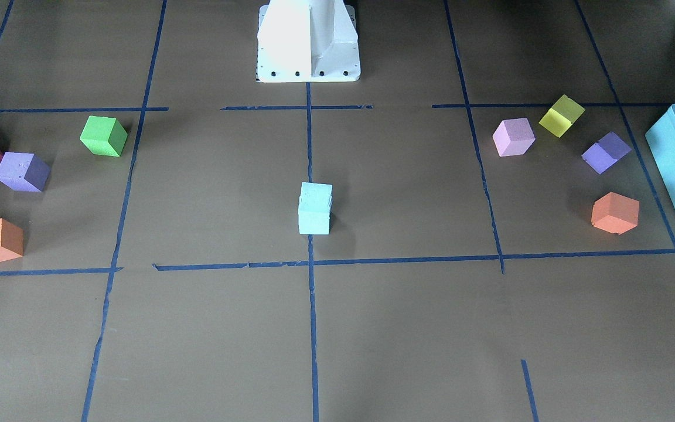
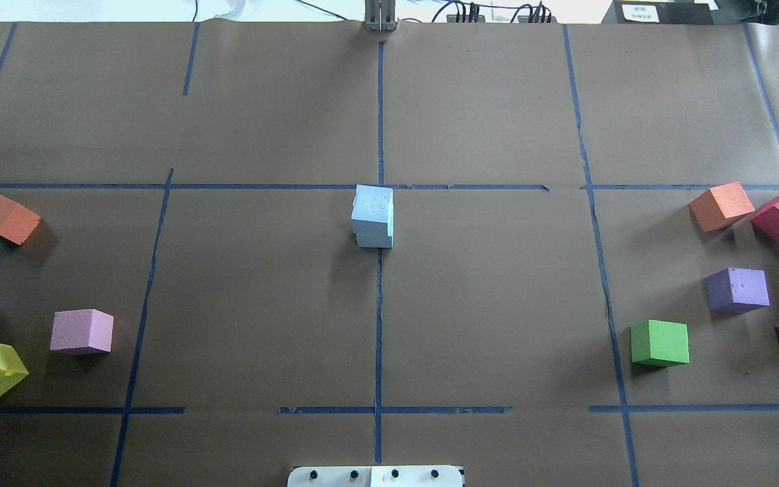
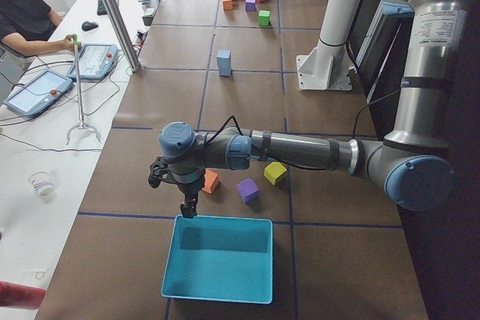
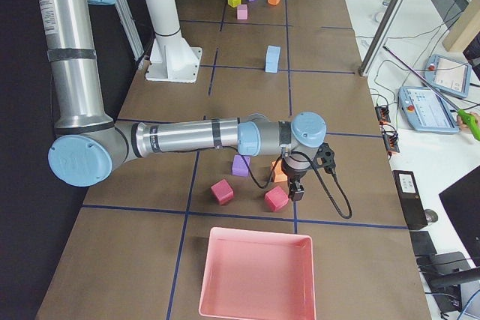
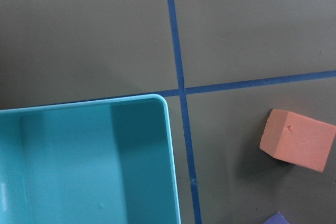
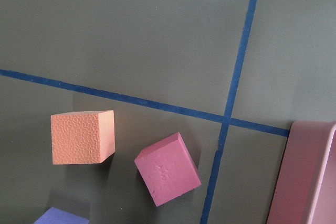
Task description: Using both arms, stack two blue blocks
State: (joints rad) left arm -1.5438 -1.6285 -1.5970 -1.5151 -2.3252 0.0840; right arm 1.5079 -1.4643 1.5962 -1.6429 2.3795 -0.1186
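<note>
- We find the two pale light-blue foam cubes (image 2: 372,206) stacked one on the other at the centre of the table (image 2: 498,304), on the middle tape line. In the overhead view they stand at 12 o'clock from the white base pedestal (image 2: 376,477). The green foam cube (image 2: 660,343) lies toward 4 o'clock from them.
- We judge the stacking done: neither arm touches the stack.
- Left pincer (image 3: 187,210): it hangs by the rim of the teal box (image 3: 217,260), well apart from the stack. It shows only in a side view, so we cannot tell whether its jaws are parted or together.
- Right pincer (image 4: 296,189): it hangs just beside a magenta foam cube (image 4: 276,198). The same limit applies, so we cannot tell its jaw state.
- Handling, as we judge it: the foam cubes are light and soft. They will dent under a hard squeeze, and their grainy faces should resist slipping. Take hold on two opposite side faces at mid-height. A slight nudge may topple the stack.
- Writing: we read no print on the cubes. A white label (image 2: 641,12), at 1 o'clock beyond the table edge, carries print too small to read.
</note>
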